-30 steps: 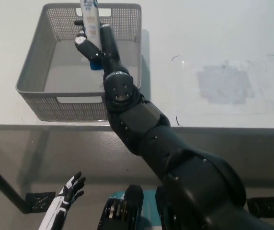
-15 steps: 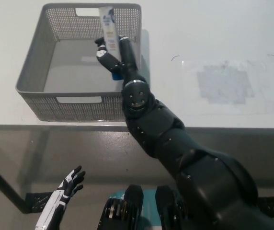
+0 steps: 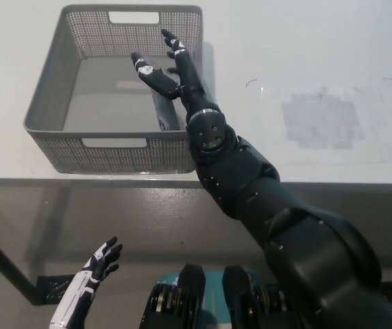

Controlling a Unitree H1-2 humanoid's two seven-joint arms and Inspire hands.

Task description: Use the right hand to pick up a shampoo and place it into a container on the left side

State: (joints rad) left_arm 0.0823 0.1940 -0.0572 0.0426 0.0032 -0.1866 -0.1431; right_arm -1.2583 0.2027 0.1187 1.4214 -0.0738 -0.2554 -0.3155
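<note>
- My black right hand (image 3: 165, 68) reaches over the right side of the grey mesh basket (image 3: 49, 103), fingers spread wide apart with nothing in them.
- The shampoo tube (image 3: 165, 115) is falling into the basket, close along its right wall, directly under my right hand and clear of it. It looks pale and runs from far to near; the blur of its fall makes its label unreadable.
- The basket sits on the white bench (image 3: 305, 41), at the left part of it near the front edge, with cut-out handles in its far and near walls.
- My right forearm crosses the basket's near right corner from the lower right.
- To the right of the basket, the bench carries a faint greyish scuffed patch (image 3: 319, 120) with thin curved marks around it.
- My white left hand (image 3: 96, 264) hangs low at the lower left, below the bench edge, fingers loosely apart and holding nothing.
</note>
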